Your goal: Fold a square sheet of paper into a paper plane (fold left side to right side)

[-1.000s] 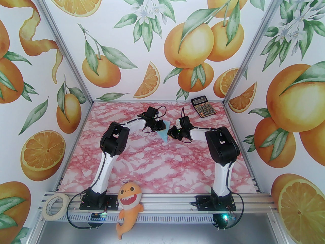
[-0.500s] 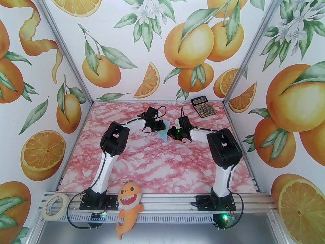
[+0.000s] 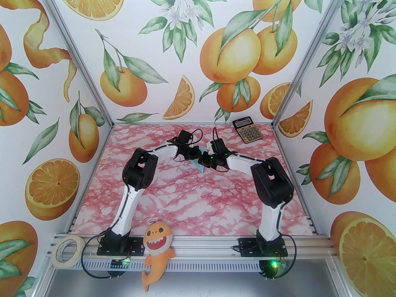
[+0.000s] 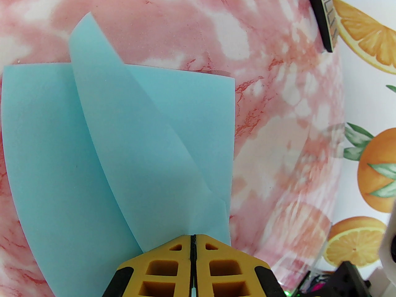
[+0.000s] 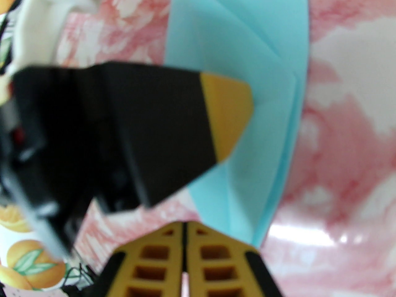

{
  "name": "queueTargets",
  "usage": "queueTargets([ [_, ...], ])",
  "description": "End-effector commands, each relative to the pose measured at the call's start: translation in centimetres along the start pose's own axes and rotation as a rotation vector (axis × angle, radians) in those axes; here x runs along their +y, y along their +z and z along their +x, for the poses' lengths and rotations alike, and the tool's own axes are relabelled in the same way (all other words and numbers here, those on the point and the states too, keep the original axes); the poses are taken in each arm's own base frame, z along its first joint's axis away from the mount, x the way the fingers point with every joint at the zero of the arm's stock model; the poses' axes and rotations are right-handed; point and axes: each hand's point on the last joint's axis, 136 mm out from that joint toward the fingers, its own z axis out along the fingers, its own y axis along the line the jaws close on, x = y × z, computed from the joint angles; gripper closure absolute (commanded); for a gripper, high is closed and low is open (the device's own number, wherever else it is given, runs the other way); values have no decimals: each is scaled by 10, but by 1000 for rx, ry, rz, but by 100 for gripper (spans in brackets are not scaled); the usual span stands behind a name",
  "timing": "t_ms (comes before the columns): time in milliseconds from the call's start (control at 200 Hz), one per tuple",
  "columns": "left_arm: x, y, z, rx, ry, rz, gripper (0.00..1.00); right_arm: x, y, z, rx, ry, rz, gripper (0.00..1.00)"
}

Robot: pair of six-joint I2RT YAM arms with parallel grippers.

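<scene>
Partly folded light-blue sheet of paper (image 4: 123, 141) lies on pink marble table (image 3: 185, 196), centre of overhead frame, both arms bent over it. Left gripper (image 4: 193, 237): jaws pressed together, tips meeting paper's edge at bottom of wrist frame. Right gripper (image 5: 184, 227): jaws pressed together, over paper's right side, close to left gripper. Calculator (image 3: 247, 131) upper right, well apart.

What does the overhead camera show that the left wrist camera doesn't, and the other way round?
Overhead: the whole left arm and right arm, a roll of tape and an orange toy shark on the front rail. Left wrist: the folds of the blue paper up close, one flap curling above the flat layer, the shut left gripper at its near edge. Both: the paper on the pink marbled table.
</scene>
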Motion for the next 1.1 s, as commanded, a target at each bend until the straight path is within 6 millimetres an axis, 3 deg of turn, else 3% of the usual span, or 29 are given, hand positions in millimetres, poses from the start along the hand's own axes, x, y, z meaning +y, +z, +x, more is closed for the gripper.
queueTargets([
  [0, 8, 7, 5, 8, -2, -20, 91, -10, 11, 2, 30, 60, -34, 94],
  [205, 9, 8, 5, 8, -4, -23, 91, -27, 13, 19, 68, 80, -24, 94],
  [1091, 28, 12, 11, 8, -30, -86, 97, -63, -20, 96, 121, 179, -25, 96],
])
